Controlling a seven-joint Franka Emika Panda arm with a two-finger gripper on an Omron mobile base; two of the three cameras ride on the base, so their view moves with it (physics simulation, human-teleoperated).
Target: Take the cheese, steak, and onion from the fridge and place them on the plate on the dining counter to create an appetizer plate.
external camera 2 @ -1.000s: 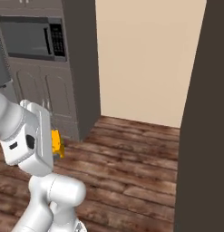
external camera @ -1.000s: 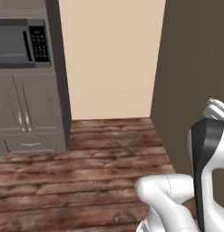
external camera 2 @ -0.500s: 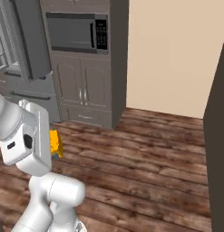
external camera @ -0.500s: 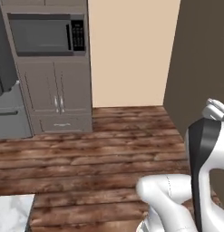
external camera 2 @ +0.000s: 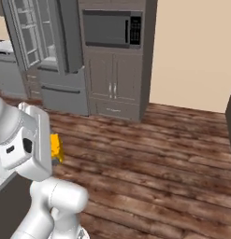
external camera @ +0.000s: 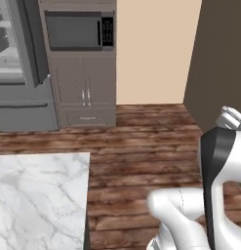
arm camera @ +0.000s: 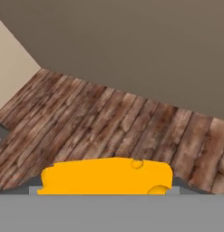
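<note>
My gripper (arm camera: pixel 106 191) is shut on the cheese (arm camera: pixel 104 176), a yellow-orange wedge with holes that spans the gap between the two finger tips in the hand view. In the right base view the cheese (external camera 2: pixel 56 147) sticks out beside the white hand, held above the wooden floor. The fridge (external camera: pixel 17 73) stands at the far left with a door swung open and pale shelves showing; the right base view has the fridge (external camera 2: pixel 46 51) at its upper left. A corner of the dining counter (external camera: pixel 39 200), white marble with grey veins, lies at lower left. The steak, onion and plate are out of view.
A dark built-in microwave (external camera: pixel 79 30) sits above grey cabinet doors (external camera: pixel 85 83) beside the fridge. Dark wooden floor (external camera: pixel 141 136) stretches between the cabinets and me. A brown wall (external camera: pixel 222 58) rises on the right, a beige wall (external camera: pixel 151 49) behind.
The whole picture has shifted as the base turned: microwave and cabinets slid right, and the fridge and marble counter came into view. The cheese stays in my gripper.
</note>
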